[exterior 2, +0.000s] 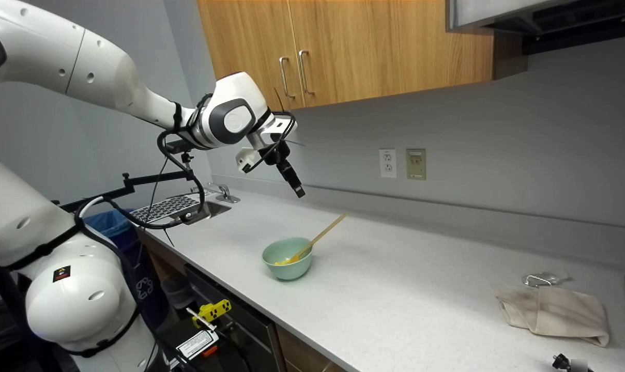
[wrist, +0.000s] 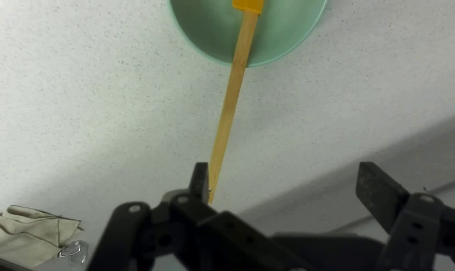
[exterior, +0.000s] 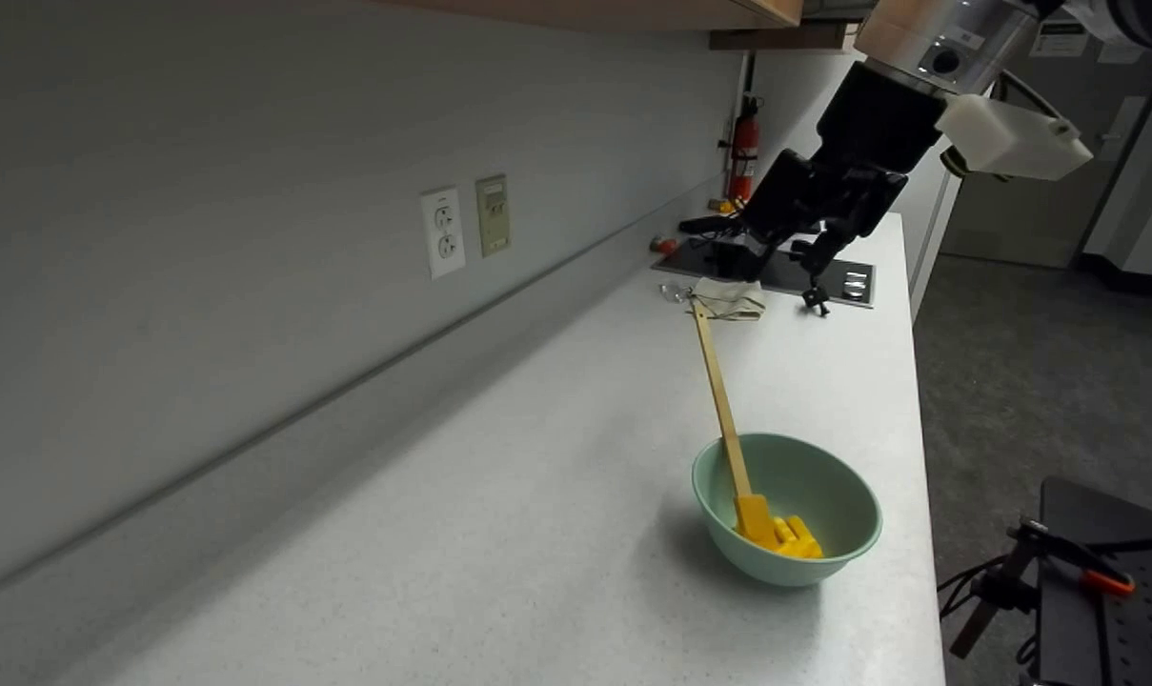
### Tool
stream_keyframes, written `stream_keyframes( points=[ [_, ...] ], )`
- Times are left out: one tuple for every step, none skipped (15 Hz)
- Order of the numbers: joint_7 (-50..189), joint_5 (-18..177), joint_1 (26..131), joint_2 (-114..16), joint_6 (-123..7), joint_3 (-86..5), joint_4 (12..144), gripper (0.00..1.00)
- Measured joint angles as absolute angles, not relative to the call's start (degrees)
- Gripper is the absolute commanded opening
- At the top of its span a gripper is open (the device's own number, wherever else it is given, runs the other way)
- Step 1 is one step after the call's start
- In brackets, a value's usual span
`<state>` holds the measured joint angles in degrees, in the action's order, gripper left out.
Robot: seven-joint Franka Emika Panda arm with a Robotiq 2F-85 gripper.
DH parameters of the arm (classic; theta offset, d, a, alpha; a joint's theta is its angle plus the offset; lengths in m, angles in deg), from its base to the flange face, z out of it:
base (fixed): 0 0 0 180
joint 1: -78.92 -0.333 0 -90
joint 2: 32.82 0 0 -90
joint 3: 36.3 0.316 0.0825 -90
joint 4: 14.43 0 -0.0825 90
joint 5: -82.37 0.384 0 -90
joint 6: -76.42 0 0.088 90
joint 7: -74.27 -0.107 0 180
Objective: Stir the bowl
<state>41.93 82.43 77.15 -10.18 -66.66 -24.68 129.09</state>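
The mint-green bowl (exterior: pixel 823 476) stands upright on the white counter, and also shows in an exterior view (exterior 2: pixel 294 271) and, cut off at the top, in the wrist view (wrist: pixel 283 41). Yellow pieces (exterior: pixel 800 541) lie inside it. A spatula with a yellow head and wooden handle (exterior: pixel 716 381) leans in the bowl, its handle sticking out over the rim toward the wall; it also shows in the wrist view (wrist: pixel 229 101). My gripper (wrist: pixel 283 177) is open and empty, above the counter. In the wrist view the handle's end appears beside the inner side of the left finger; no contact can be told.
A folded beige cloth (exterior 2: pixel 558 312) and a transparent item (exterior 2: pixel 542 279) lie farther along the counter, near the black cooktop (exterior: pixel 704 255). A sink (exterior 2: pixel 216 211) is at the opposite end. The wall with outlets (exterior 2: pixel 388 163) runs behind; wooden cabinets (exterior 2: pixel 364 46) hang above.
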Motion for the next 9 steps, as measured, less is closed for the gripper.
stream_keyframes(
  points=[
    [41.82,82.43,77.16,-9.82,-66.66,-24.52,129.37,1.00],
    [41.82,82.43,77.16,-9.63,-66.66,-24.54,129.56,1.00],
    [41.82,82.43,77.16,-9.58,-66.66,-24.57,129.67,1.00],
    [41.82,82.43,77.16,-9.58,-66.66,-24.58,129.73,1.00],
    [41.82,82.43,77.16,-9.58,-66.66,-24.58,129.75,1.00],
    [41.82,82.43,77.16,-9.58,-66.66,-24.58,129.76,1.00],
    [41.82,82.43,77.16,-9.58,-66.66,-24.58,129.76,1.00],
    [41.82,82.43,77.16,-9.58,-66.66,-24.58,129.76,1.00],
    [41.82,82.43,77.16,-9.58,-66.66,-24.58,129.76,1.00]
  ],
)
